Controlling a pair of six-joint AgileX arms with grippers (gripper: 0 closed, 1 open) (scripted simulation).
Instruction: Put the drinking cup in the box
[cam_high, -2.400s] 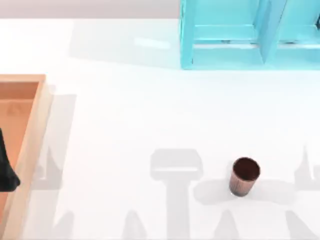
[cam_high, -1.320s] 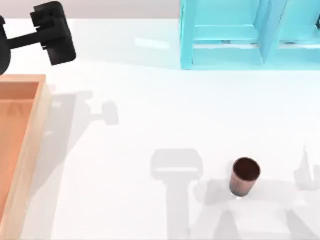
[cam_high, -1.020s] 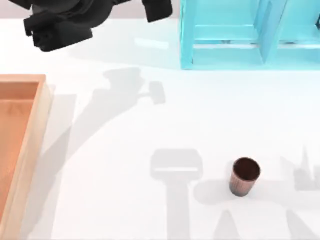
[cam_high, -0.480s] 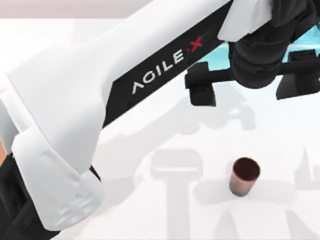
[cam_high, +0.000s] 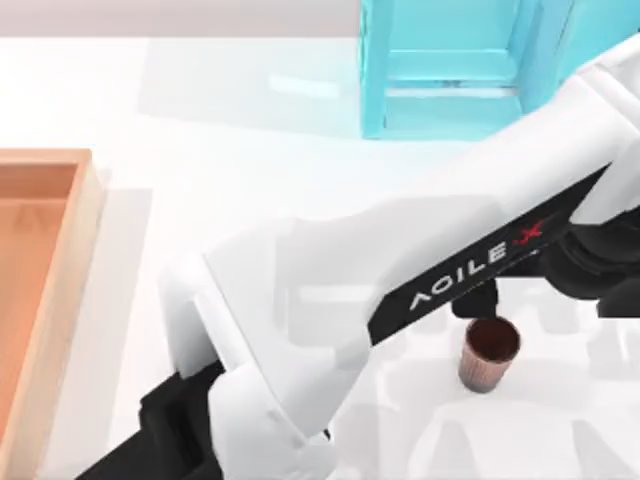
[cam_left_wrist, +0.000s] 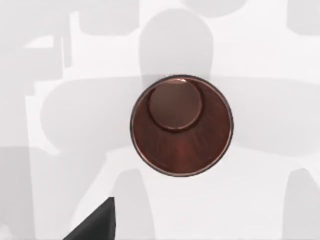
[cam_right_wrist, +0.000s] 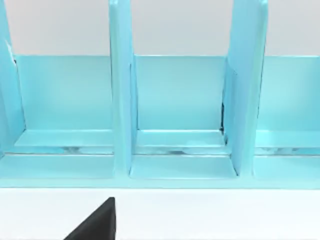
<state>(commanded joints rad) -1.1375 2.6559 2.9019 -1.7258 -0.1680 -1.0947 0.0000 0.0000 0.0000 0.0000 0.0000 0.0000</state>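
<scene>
The drinking cup (cam_high: 490, 352), a small ribbed copper-brown tumbler, stands upright on the white table right of centre. The left wrist view looks straight down into the cup (cam_left_wrist: 181, 125). My left arm reaches across the table from the lower left. Its gripper (cam_high: 550, 298) hangs open just beyond and right of the cup, with dark fingers (cam_high: 483, 300) spread apart and nothing between them. The box (cam_high: 62, 300), a shallow orange-tan wooden tray, lies at the table's left edge, far from the cup. My right arm is parked, its wrist camera facing the blue shelf.
A light blue shelf frame (cam_high: 450, 70) stands at the back right, and its compartments (cam_right_wrist: 180, 100) face the right wrist camera. The white left arm link (cam_high: 400, 290) covers the table's middle. Bare table lies between box and arm.
My left arm has swung from the far left across the table and lowered. Its gripper went from over the shelf front to just beside the cup. The cup has not moved.
</scene>
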